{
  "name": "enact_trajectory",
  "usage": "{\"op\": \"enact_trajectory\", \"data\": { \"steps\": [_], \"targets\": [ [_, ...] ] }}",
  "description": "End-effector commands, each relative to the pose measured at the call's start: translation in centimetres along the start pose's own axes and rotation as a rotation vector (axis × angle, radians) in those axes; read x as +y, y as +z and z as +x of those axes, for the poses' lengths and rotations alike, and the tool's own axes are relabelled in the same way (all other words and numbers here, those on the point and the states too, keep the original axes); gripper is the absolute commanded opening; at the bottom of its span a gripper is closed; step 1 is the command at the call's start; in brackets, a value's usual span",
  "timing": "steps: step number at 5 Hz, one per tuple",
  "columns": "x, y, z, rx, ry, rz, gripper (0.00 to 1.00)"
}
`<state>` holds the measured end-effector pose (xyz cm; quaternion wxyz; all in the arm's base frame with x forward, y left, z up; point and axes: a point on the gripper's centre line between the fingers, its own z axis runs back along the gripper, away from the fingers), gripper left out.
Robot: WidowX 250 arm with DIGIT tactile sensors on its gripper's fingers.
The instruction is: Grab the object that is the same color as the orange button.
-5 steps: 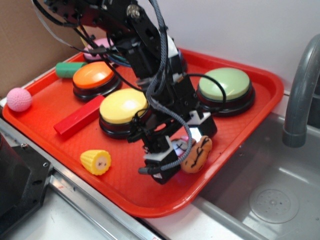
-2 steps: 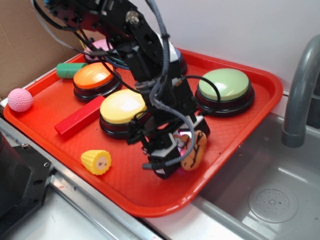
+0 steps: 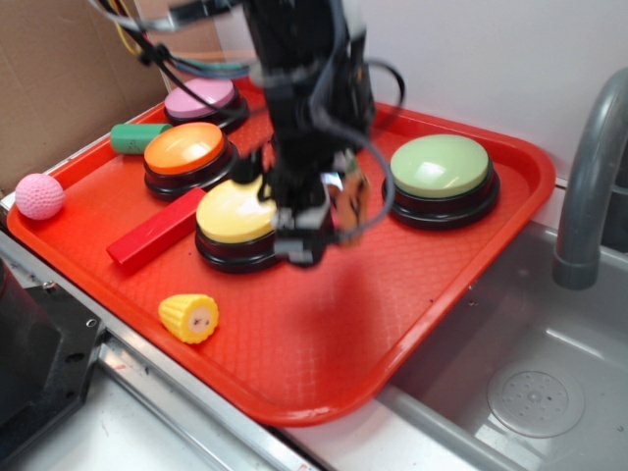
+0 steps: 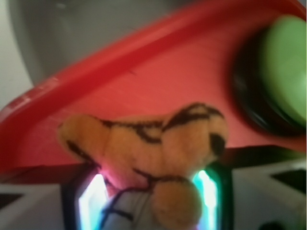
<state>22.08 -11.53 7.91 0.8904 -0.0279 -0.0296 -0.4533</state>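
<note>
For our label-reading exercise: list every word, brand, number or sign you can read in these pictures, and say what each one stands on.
None: no readable text in either view.
Buttons, orange button included: plain domes, no lettering.
Corn toy: small face marks only, no letters.
Plush tiger in the gripper: black stripes only.
Red tray: bare.
Gripper body: motion-blurred; any marking is unreadable.
</note>
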Motion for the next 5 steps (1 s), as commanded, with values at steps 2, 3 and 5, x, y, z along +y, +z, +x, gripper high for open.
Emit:
{"op": "enact_trajectory", "data": {
  "steps": [2, 3, 5],
  "targets": [
    [1.0, 11.8, -6.8, 0.05, 0.73, 0.159, 0.0],
    [1.0, 13.4, -10.1, 0.087, 0.912, 0.175, 0.0],
    [1.1, 13.7, -11.3, 0.142, 0.915, 0.183, 0.0]
  ]
}}
